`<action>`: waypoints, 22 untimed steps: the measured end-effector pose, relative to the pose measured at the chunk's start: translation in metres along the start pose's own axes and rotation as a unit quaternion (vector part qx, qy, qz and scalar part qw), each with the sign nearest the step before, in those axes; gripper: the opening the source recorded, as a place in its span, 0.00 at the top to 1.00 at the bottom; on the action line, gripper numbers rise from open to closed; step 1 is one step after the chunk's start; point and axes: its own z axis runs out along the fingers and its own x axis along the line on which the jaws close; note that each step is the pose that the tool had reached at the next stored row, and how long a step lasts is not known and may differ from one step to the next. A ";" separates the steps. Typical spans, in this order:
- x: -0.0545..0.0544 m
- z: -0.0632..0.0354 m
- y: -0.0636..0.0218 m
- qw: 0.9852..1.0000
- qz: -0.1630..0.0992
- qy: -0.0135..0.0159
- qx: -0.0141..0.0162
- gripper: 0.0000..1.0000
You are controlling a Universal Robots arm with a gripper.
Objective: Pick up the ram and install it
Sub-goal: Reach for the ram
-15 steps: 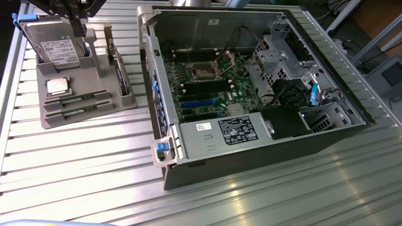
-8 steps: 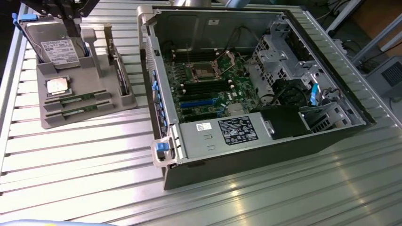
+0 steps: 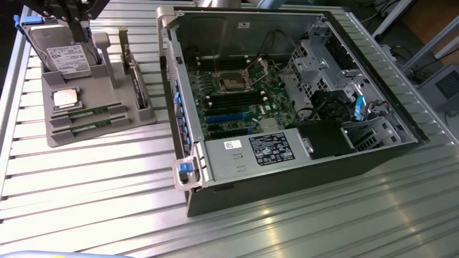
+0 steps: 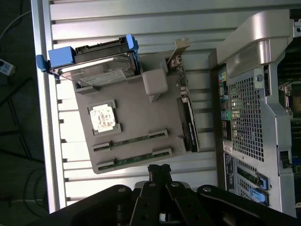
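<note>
Your black gripper (image 4: 159, 171) hung high over the grey plastic tray (image 4: 136, 113), fingers pressed together and empty, while two slim green ram sticks (image 3: 91, 114) lay slotted near its edge, ribbed aluminium table (image 3: 93, 177) separating it from the open computer case (image 3: 301, 178).

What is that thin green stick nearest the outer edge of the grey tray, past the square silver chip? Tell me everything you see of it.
It is the ram, a slim, long green circuit board. It lies lengthwise in a slot of the grey tray, and raised grey blocks hold both its ends. A twin stick lies parallel beside it without touching, between it and the silver chip. Only the tray touches it.
</note>
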 end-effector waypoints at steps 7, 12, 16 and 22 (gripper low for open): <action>0.000 -0.0002 -0.0059 1.000 0.000 0.000 0.000 0.89; -0.001 -0.0006 -0.0134 1.000 0.000 0.000 0.000 0.89; -0.001 -0.0008 -0.0187 1.000 0.000 0.000 0.000 0.89; -0.002 -0.0011 -0.0256 1.000 0.000 0.000 0.000 0.89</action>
